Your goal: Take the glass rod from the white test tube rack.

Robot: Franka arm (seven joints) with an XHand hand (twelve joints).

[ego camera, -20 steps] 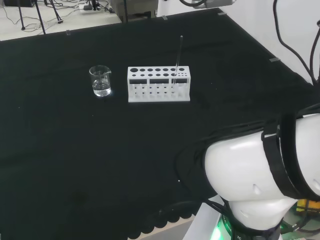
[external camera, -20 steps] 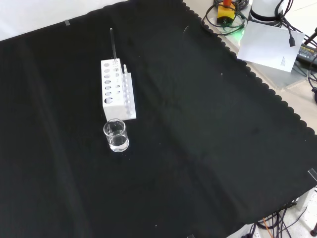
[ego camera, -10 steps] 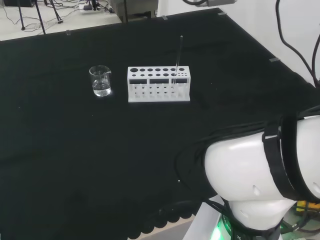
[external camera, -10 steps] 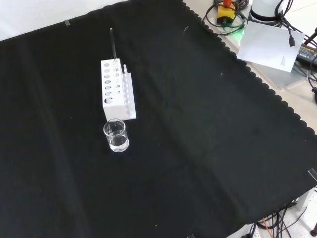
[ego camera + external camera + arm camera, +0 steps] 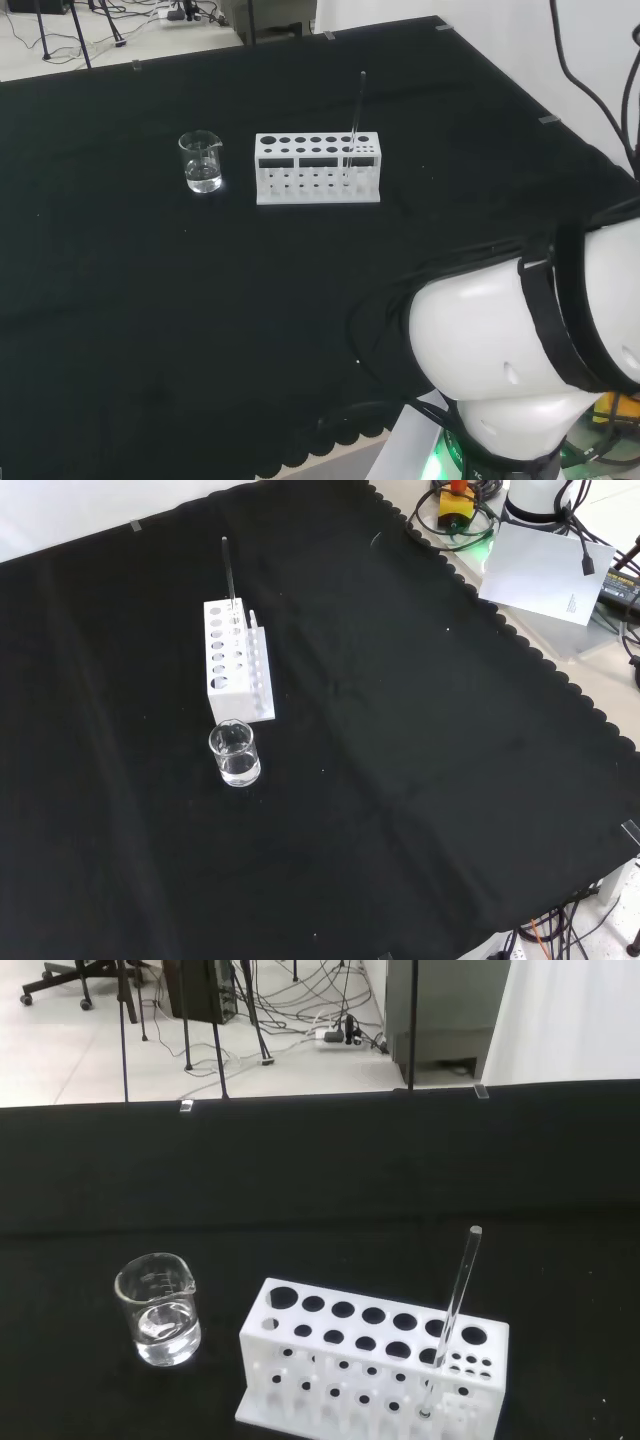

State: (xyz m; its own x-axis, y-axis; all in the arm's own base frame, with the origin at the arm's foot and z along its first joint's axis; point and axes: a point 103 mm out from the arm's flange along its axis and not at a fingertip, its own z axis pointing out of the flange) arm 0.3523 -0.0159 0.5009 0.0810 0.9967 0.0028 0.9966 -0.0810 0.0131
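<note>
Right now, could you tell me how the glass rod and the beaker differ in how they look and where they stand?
The glass rod is thin and tall, leaning slightly in an end hole of the white test tube rack; the beaker is short and wide, standing on the black cloth beside the rack. The beaker holds a little clear liquid; the rod holds nothing. Both are clear glass.

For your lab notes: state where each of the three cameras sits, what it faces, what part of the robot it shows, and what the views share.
Head view: behind and above the base, facing the bench; white arm links at right.
Front view: opposite the arm, looking down on the cloth.
Wrist view: at the wrist, facing the rack.
Shared: white test tube rack, glass rod, beaker.
</note>
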